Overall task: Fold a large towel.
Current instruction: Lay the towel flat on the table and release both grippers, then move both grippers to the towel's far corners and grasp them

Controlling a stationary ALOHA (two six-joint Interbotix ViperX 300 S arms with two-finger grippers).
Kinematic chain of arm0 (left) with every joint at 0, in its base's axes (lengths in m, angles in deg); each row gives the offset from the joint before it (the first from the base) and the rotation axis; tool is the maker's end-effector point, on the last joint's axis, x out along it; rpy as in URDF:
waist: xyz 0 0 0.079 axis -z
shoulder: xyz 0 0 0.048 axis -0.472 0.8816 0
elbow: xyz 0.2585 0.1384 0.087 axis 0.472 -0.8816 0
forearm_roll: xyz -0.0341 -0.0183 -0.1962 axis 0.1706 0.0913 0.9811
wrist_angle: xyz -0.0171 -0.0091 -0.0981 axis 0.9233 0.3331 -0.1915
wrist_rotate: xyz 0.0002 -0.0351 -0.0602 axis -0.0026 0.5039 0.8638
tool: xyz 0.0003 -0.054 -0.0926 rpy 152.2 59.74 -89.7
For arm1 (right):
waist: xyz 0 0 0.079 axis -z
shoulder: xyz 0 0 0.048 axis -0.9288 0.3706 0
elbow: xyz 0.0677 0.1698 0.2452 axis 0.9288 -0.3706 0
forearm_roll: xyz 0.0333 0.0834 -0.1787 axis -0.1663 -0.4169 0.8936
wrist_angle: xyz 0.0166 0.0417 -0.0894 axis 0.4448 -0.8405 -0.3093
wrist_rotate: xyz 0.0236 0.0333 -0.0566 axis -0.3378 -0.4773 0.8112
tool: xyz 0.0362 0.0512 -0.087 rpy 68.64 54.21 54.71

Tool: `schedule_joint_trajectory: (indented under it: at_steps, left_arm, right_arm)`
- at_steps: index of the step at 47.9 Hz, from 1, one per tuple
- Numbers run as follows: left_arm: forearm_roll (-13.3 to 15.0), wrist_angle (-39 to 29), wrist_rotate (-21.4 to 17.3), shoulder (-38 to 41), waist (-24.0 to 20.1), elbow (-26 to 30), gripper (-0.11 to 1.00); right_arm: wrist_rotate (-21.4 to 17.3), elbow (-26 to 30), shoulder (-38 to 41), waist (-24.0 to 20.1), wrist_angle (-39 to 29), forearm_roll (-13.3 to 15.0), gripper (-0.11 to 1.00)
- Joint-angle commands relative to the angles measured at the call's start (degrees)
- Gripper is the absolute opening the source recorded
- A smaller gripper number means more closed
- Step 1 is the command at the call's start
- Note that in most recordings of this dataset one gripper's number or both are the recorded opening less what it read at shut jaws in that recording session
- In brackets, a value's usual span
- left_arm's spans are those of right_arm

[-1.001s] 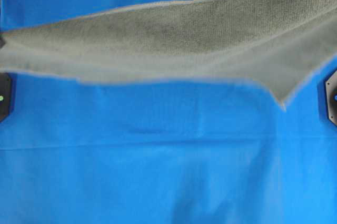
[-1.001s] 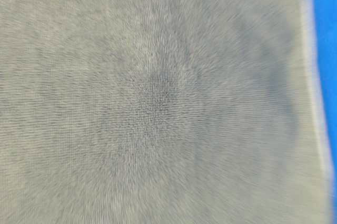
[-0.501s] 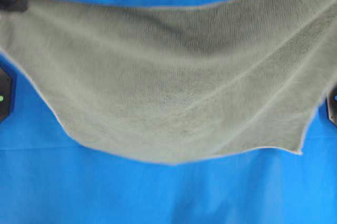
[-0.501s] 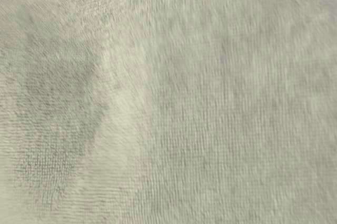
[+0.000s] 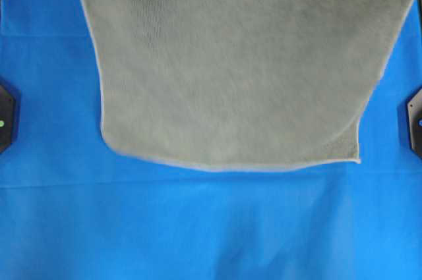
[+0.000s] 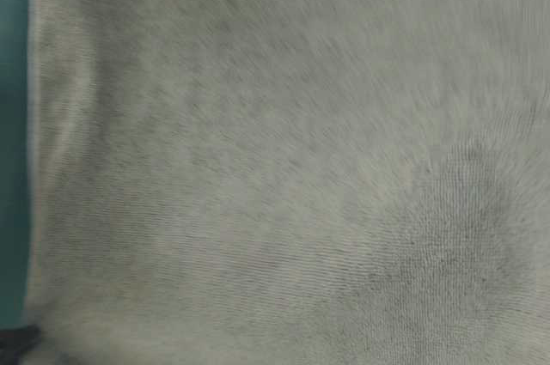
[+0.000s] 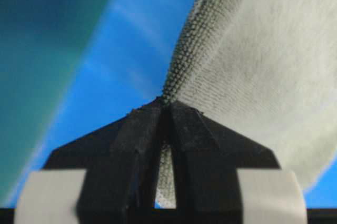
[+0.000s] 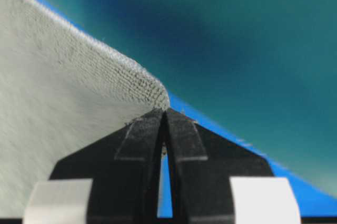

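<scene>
Both grippers clamped tight on cloth. Left gripper (image 7: 166, 103): tips pinched on the towel (image 5: 231, 69) at its edge, cloth running up & to the right from the tips, a sliver of it also showing between the fingers (image 7: 192, 139) lower down. Right gripper (image 8: 164, 112): tips closed on a rounded corner, hem just above the tips, towel spreading off to the left.

Overhead: neither gripper in view, both grips are off past the top edge; towel hangs from there as one sheet over the blue sheet (image 5: 198, 227), free bottom edge w/ 2 loose corners nearest the camera side. Table-level cam is filled w/ cloth, little use.

Doing the step well, my read: keep both pinches equal & level so top edge stays taut, no sag in the middle. Lay the free edge down first, then bring held corners over to meet it, hem on hem. Don't let go till corners line up; grip looks shallow at the tips, so avoid jerks or cloth may slip out
</scene>
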Motion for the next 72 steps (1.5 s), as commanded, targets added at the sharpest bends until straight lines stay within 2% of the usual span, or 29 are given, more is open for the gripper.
schedule_joint_trajectory:
  at_steps: [1,5,12,18,24,27,34,38,43,48,56,62,72]
  left_arm:
    - [-0.1,6.0,-2.7,-1.1,-2.5,-3.3,0.02]
    - [0.0,11.7,-5.2,-1.2,-3.5,-7.8,0.02]
    - [0.2,19.8,-5.2,-2.1,-4.0,-16.1,0.02]
    - [0.5,23.6,-4.7,-4.0,-3.5,-23.2,0.02]
    - [0.6,29.2,-4.0,-6.3,-1.3,-32.1,0.02]
    - [0.6,34.1,-3.6,-7.6,0.5,-37.8,0.02]
    - [0.6,43.5,-2.2,-9.8,4.9,-47.6,0.02]
    - [0.6,48.7,-1.1,-10.3,7.6,-52.6,0.02]
    - [1.1,53.9,-1.0,-9.1,10.7,-57.1,0.02]
    - [1.2,59.1,-0.3,-6.6,14.2,-61.1,0.02]
    - [1.2,64.5,4.4,-1.5,18.6,-63.6,0.02]
    - [1.2,64.9,6.7,1.1,21.7,-63.5,0.02]
    - [1.1,65.3,7.1,1.6,25.4,-63.5,0.02]
  right_arm:
    - [-0.1,-0.6,2.4,2.6,2.6,2.6,0.01]
    - [-0.1,-1.8,4.3,4.6,5.2,4.3,0.01]
    - [0.6,-3.2,6.6,5.5,9.3,5.9,0.01]
    - [0.9,-4.4,7.3,5.5,9.6,5.9,0.01]
    - [0.8,-8.8,6.9,5.4,9.8,5.6,0.01]
    - [0.5,-11.8,6.7,4.8,10.3,4.9,0.01]
    - [-0.2,-19.5,6.8,1.8,13.3,1.3,0.01]
    - [-0.3,-23.3,6.8,-0.9,14.9,-2.0,0.01]
    - [-0.3,-27.3,6.9,-4.7,15.6,-6.0,0.01]
    - [-0.3,-30.8,8.2,-8.8,16.9,-8.8,0.01]
    - [-0.3,-34.3,12.0,-15.9,21.7,-13.0,0.01]
    - [-0.4,-34.6,15.0,-20.9,24.5,-15.3,0.01]
    - [-0.4,-34.5,17.9,-27.5,25.0,-16.3,0.01]
